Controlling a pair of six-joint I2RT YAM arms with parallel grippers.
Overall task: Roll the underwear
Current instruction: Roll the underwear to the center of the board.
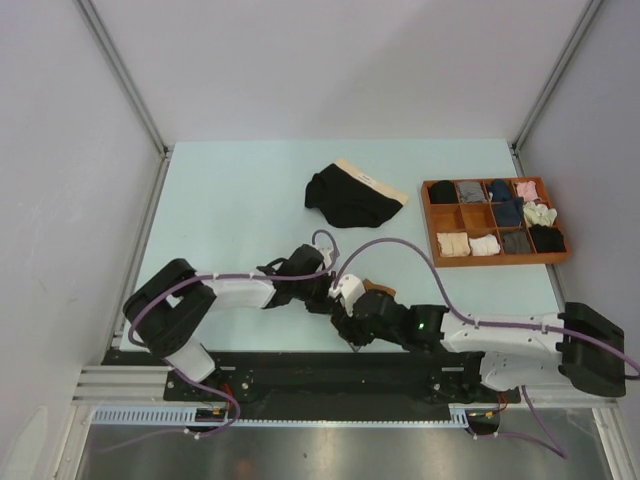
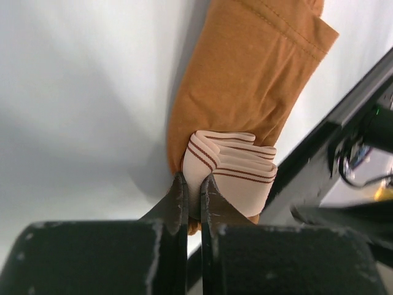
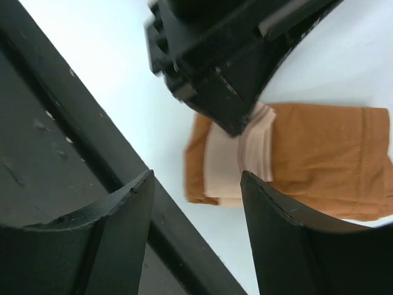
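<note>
The left tool (image 2: 195,184) is clenched on the folded beige waistband (image 2: 236,166) of the rust-brown briefs (image 2: 245,80), which lie flat at lower centre of the overhead view. The right tool (image 3: 196,179) hangs just beside them, released. A good roll likely needs the waistband turned over tightly, side edges kept aligned. The counter (image 1: 230,200) looks open toward upper left, and the black briefs (image 1: 350,198) and sorting tray (image 1: 428,215) sit well apart.

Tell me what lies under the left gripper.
The left gripper is shut on the folded beige waistband of the rust-brown underwear, which lies on the table. The gripper hides the pinched edge; the cloth covers the table beneath.
</note>
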